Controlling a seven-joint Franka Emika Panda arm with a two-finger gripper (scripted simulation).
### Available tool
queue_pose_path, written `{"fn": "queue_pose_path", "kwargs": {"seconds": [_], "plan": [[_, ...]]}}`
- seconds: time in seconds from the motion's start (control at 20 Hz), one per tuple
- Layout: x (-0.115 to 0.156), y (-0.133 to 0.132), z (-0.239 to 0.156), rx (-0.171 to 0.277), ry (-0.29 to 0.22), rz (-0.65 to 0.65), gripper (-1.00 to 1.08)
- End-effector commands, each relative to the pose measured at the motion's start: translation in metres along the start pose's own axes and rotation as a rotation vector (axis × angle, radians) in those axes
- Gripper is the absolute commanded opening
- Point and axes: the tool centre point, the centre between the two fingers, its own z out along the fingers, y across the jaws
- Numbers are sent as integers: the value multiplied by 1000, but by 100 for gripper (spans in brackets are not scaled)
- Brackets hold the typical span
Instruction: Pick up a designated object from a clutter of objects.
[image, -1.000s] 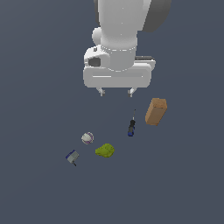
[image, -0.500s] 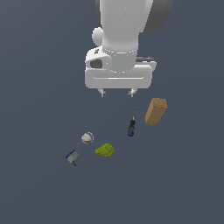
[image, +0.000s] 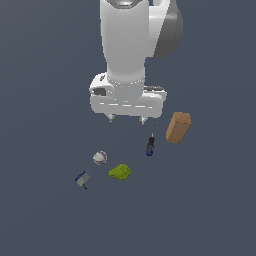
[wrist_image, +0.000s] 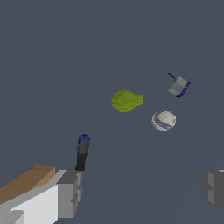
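The pincer (image: 127, 119) hangs above the tabletop (image: 45, 220), fingers apart and empty, in the approach step. The ball (image: 100, 158) lies below, apart from it, near the green lump (image: 120, 172); next, centre over the ball and descend

No text, label, brand, number or sign can be read in either view. The ball (image: 100, 157) carries only reddish-purple seam marks, and the tan-brown box (image: 178, 127) shows plain faces without print.
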Motion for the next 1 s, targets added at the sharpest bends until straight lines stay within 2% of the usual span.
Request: {"fn": "queue_pose_path", "kwargs": {"seconds": [0.0, 0.55, 0.95], "plan": [[7, 10, 19, 6, -2, 62, 100], [28, 83, 139, 11, -6, 446, 100], [25, 120, 191, -5, -3, 616, 100]]}}
